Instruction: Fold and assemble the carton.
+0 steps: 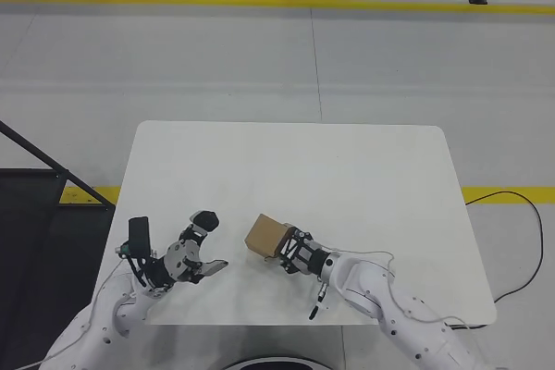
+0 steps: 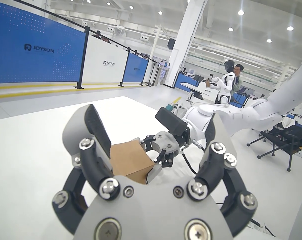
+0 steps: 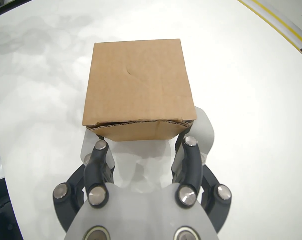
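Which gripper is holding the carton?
The right gripper: it is clamped on the near end of the carton. The left gripper is open and empty, apart from the carton.

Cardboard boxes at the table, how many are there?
1. The cardboard box is held above the table near the robot's edge, the right gripper clamped around one end, the open left gripper apart beside it. None seems hidden.

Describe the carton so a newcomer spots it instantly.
Look at the white table, along the edge nearest the robot. Between the open left gripper and the right gripper sits the carton, the right gripper clamped on one end. It is the only brown cardboard thing there, box-shaped.
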Controlling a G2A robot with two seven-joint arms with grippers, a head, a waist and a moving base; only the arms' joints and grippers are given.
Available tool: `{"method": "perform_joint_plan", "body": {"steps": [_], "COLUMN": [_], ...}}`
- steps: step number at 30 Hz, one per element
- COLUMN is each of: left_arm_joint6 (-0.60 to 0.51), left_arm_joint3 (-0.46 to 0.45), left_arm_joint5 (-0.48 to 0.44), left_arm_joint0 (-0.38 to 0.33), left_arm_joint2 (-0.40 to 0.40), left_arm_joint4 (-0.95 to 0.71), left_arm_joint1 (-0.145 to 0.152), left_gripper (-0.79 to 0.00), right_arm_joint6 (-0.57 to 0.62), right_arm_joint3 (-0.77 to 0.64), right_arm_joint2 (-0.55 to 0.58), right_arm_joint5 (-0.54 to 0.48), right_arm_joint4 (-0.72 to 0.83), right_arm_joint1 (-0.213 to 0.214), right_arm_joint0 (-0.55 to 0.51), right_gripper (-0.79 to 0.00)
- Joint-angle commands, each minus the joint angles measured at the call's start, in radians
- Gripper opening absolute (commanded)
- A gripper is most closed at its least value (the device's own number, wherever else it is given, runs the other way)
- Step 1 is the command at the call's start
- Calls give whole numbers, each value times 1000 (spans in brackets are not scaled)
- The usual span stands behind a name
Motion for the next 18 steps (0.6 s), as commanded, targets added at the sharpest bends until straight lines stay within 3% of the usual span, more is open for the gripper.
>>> {"method": "perform_joint_plan", "body": {"steps": [1, 3, 18], "left_arm_joint6": [0, -1, -6], "left_arm_joint3": [1, 2, 1], "left_arm_joint5": [1, -1, -7], "left_arm_joint0": [1, 3, 11], "left_arm_joint2": [-4, -8, -34], "left_arm_joint4": [-4, -6, -6], "left_arm_joint1": [-2, -3, -13], "left_gripper": [0, 0, 0], "right_arm_joint6": [-3, -5, -20], "right_arm_joint3": [-1, -2, -27], "right_arm_joint2": [5, 9, 60], "right_arm_joint5": [-6, -12, -30], "right_arm_joint4": [-1, -3, -14], "right_arm_joint1": [-2, -4, -9], "right_arm_joint0": [-3, -5, -33], "right_gripper": [-37, 0, 0]}}
